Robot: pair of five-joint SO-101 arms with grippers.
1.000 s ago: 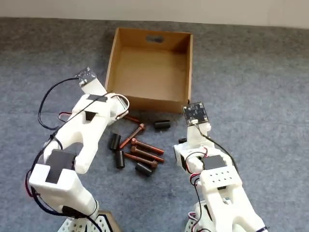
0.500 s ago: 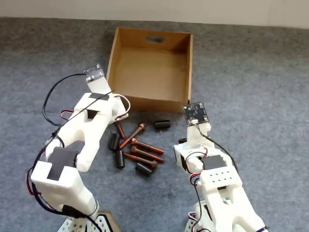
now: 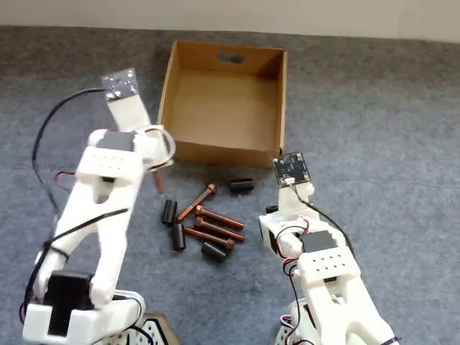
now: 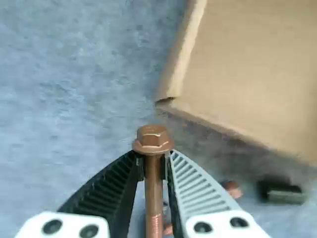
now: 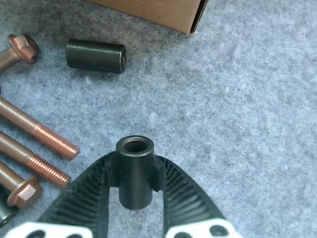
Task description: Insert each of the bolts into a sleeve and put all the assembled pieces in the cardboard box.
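Logging early stage: your left end effector (image 4: 153,157) pinches one bolt (image 4: 153,139), right end effector (image 5: 134,161) pinches one sleeve (image 5: 134,186); no pair mated yet, cardboard box (image 3: 226,152) w/o assemblies.

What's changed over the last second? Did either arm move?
The left end effector rose and swung left, away from the loose bolts, carrying up a bolt clamped in it. The right end effector stayed put, shut on a sleeve. The loose bolts, the other sleeves and the cardboard box have not shifted.
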